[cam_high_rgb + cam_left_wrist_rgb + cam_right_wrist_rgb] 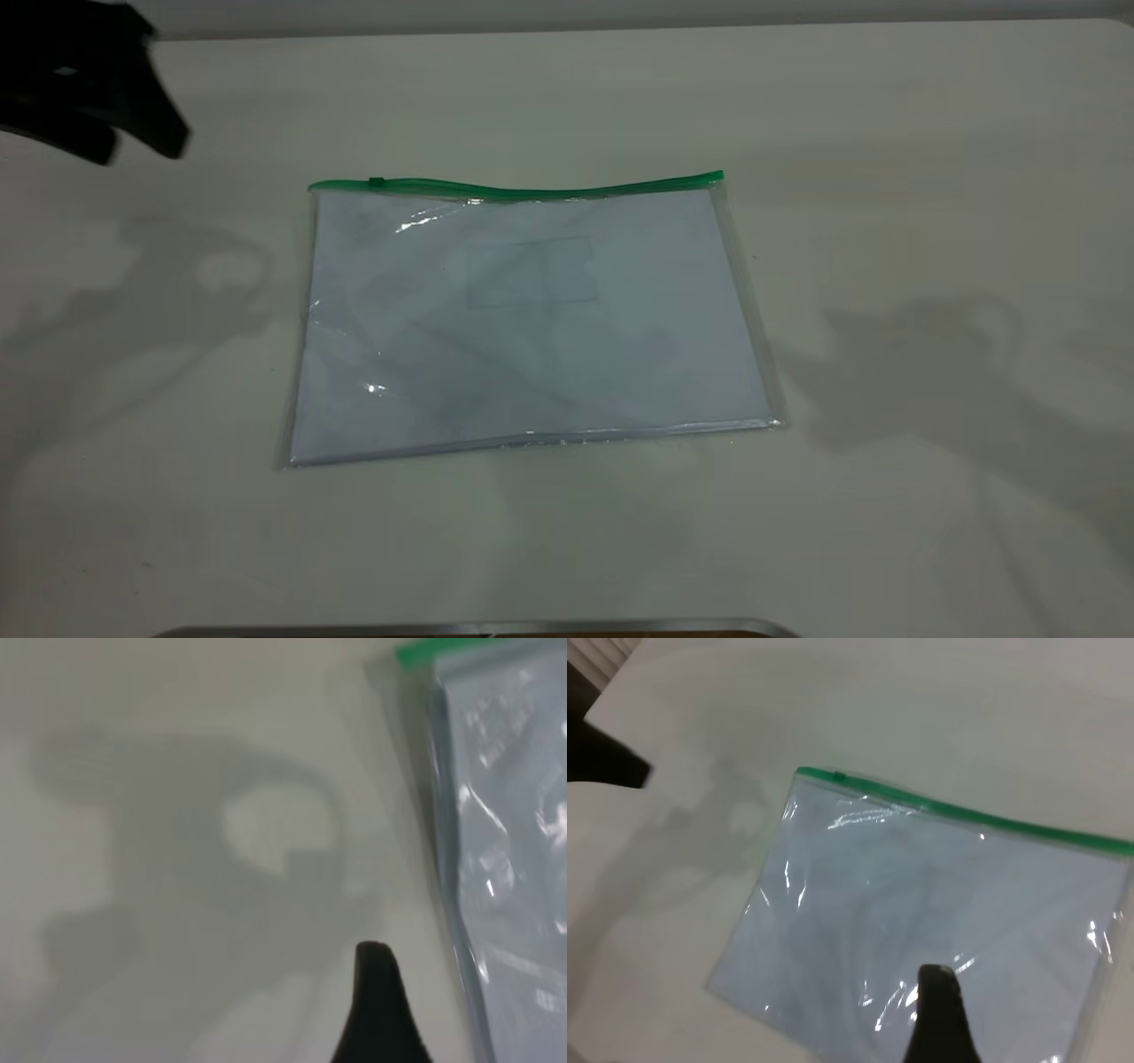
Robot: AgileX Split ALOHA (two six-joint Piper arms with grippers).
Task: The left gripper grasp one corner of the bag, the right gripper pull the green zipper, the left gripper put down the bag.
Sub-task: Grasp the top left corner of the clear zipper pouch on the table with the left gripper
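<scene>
The bag [532, 328] lies flat on the table, a clear pouch with white paper inside. The green zipper [523, 188] runs along its far edge, with the slider tab [376, 182] near the left end. The corner [312, 188] at that end also shows in the left wrist view [403, 656]. My left gripper [137, 152] hovers at the far left, open and empty, apart from the bag; one finger [376, 1010] shows beside the bag's side seam [443, 859]. My right gripper [939, 1014] hangs above the bag [921, 904], out of the exterior view.
The white table [886, 177] ends at a far edge [620, 27]. A metal rim [478, 629] lies along the near edge. Arm shadows fall on the table at both sides of the bag.
</scene>
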